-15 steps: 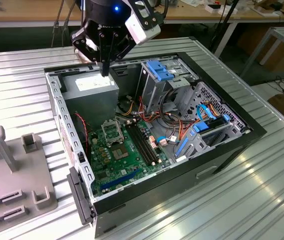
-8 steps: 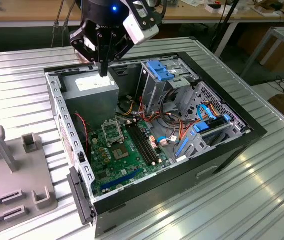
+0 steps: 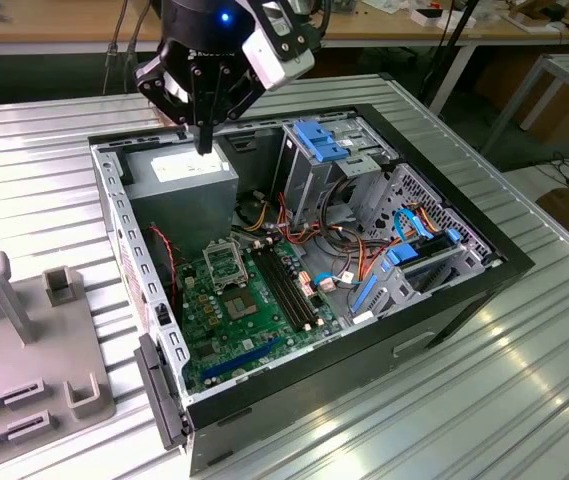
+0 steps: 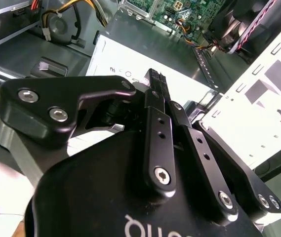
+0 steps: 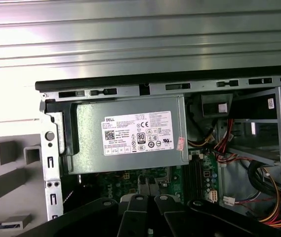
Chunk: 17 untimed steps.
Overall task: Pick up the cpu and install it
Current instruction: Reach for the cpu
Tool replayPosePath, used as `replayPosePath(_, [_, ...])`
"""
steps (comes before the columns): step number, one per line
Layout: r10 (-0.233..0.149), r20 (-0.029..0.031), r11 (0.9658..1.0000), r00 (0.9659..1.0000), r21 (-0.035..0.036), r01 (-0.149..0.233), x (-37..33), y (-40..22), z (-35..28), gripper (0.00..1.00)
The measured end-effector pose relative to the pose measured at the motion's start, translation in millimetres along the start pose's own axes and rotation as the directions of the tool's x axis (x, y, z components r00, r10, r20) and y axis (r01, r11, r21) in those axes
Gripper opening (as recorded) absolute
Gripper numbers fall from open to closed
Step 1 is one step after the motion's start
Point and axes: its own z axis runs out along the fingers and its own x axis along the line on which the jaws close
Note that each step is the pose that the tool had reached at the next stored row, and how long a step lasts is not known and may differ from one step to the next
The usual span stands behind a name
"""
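Ribbed metal table (image 3: 524, 400) (workbenches (image 3: 64, 22) behind gripper (image 3: 204, 145))

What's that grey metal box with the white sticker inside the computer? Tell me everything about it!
It is a plain grey metal box, dull with some shine, carrying a white printed sticker on its top face. It lies flat in a corner of the open computer case, against the wall, beside the green board. The gripper hangs just above it; whether they touch is unclear.
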Motion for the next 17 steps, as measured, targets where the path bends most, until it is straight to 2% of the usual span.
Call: replayPosePath(17, [0.000,0.0000,1.0000,1.0000,0.0001,0.000,8.7,-0.7,0.0,0.11])
